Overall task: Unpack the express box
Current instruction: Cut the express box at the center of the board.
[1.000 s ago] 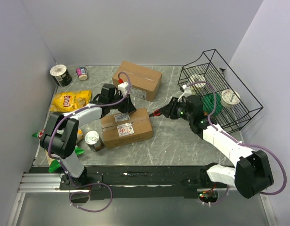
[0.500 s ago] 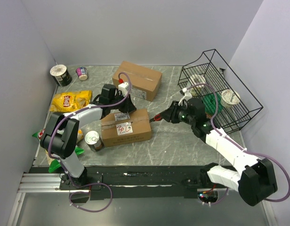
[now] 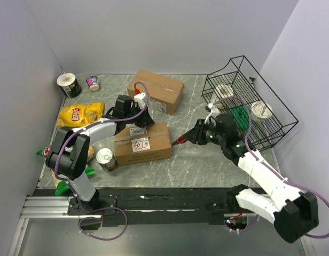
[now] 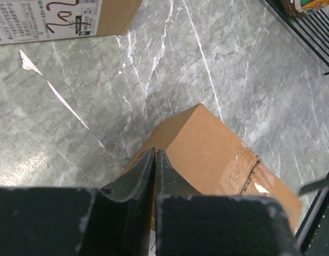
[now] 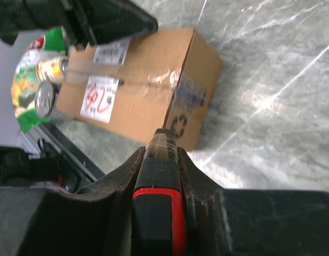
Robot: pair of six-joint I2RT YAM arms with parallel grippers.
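Note:
The near taped cardboard box [image 3: 143,142] with a red-scribbled label lies mid-table. My left gripper [image 3: 145,119] is shut and empty, its tips resting at the box's far edge. In the left wrist view the closed fingertips [image 4: 155,153] sit over the box's corner [image 4: 218,152]. My right gripper [image 3: 191,137] is shut on a red-and-black box cutter [image 3: 181,140]. The cutter's tip is just off the box's right end. In the right wrist view the cutter [image 5: 163,160] points at the box's end face [image 5: 191,90].
A second cardboard box [image 3: 156,90] lies behind the near one and shows in the left wrist view [image 4: 116,13]. A black wire basket [image 3: 250,104] holding items stands at the right. A can [image 3: 106,158], a chips bag [image 3: 79,113], green packets and two cups [image 3: 69,84] are at the left.
My right arm has drawn the cutter toward the near edge along the box's right end. The left gripper and both boxes have stayed put.

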